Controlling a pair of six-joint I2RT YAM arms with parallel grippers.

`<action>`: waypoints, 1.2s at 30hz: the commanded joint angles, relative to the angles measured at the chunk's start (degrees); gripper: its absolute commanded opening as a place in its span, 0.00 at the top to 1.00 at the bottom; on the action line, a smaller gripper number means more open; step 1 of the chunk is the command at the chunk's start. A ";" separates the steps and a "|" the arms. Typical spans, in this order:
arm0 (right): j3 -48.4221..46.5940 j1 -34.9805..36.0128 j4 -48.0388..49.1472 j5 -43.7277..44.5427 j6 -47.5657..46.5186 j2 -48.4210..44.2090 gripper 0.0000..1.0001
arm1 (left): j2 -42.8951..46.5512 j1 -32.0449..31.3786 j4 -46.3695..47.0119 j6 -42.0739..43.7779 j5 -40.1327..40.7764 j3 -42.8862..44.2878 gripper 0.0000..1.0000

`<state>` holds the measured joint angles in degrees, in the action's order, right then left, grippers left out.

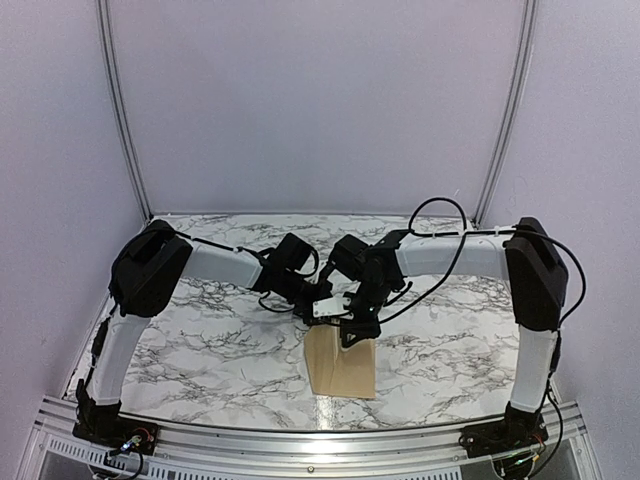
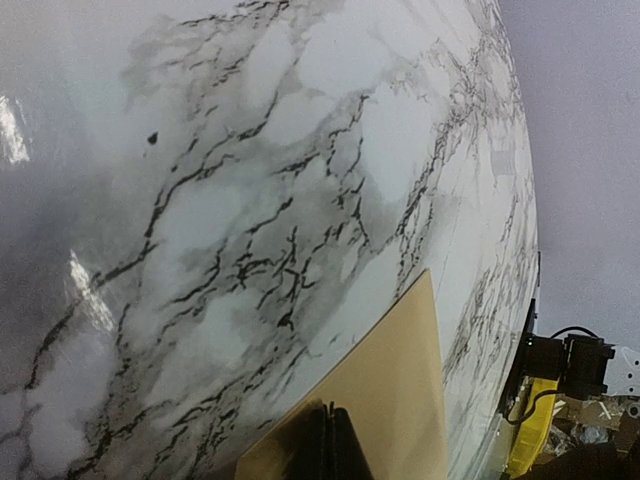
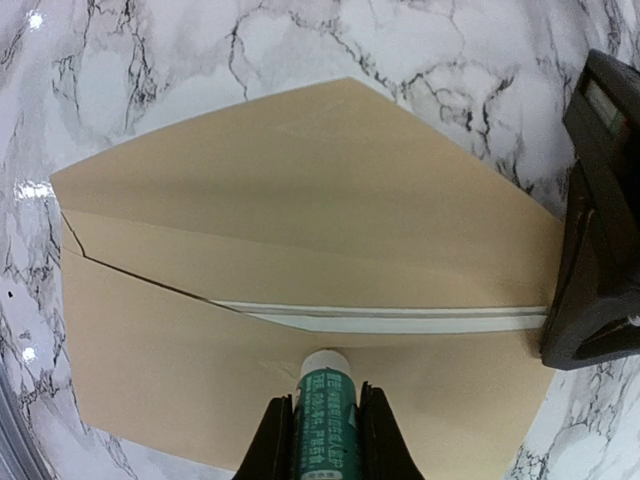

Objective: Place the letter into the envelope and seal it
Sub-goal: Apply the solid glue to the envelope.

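Envelope (image 3: pixel 300 210): one, laid flat on the tabletop (image 1: pixel 200 350), flap open.
White strip (image 3: pixel 400 320): one, seen at the mouth of the envelope; what it is cannot be told.
Glue stick (image 3: pixel 325 425): one, green, its white tip touching the envelope.
Right pincer (image 3: pixel 325 400): one, closed on the glue stick.
Left pincer (image 2: pixel 325 440): one, fully closed, nothing held, at the envelope's edge.

Bottom edge cuts glue stick (image 3: pixel 323 415) body; left gripper (image 2: pixel 325 420) mostly cropped; envelope (image 1: pixel 342 370) far end hidden under left gripper.
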<state>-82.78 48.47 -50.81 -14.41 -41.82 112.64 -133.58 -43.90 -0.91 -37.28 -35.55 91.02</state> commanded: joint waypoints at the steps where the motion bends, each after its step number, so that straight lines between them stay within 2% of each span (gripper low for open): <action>1: 0.04 1.78 -5.08 -1.05 0.86 0.82 0.99 | -2.21 0.13 -3.67 0.78 1.57 0.75 1.00; 12: 2.40 1.81 -5.46 -0.76 1.50 -0.52 0.98 | -2.39 -0.04 -9.00 4.52 3.94 2.89 1.00; 21: 3.27 1.92 -5.44 -0.17 1.79 -1.21 0.98 | -2.74 -1.41 -16.36 9.38 10.12 5.92 1.00; 36: -0.01 1.23 -1.78 10.87 3.82 1.94 0.99 | -2.65 -1.98 -18.21 11.23 11.85 6.62 1.00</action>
<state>-82.02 49.78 -51.29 -10.07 -39.09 111.83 -133.84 -45.93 -13.63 -27.53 -27.42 97.67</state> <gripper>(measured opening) 0.120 0.005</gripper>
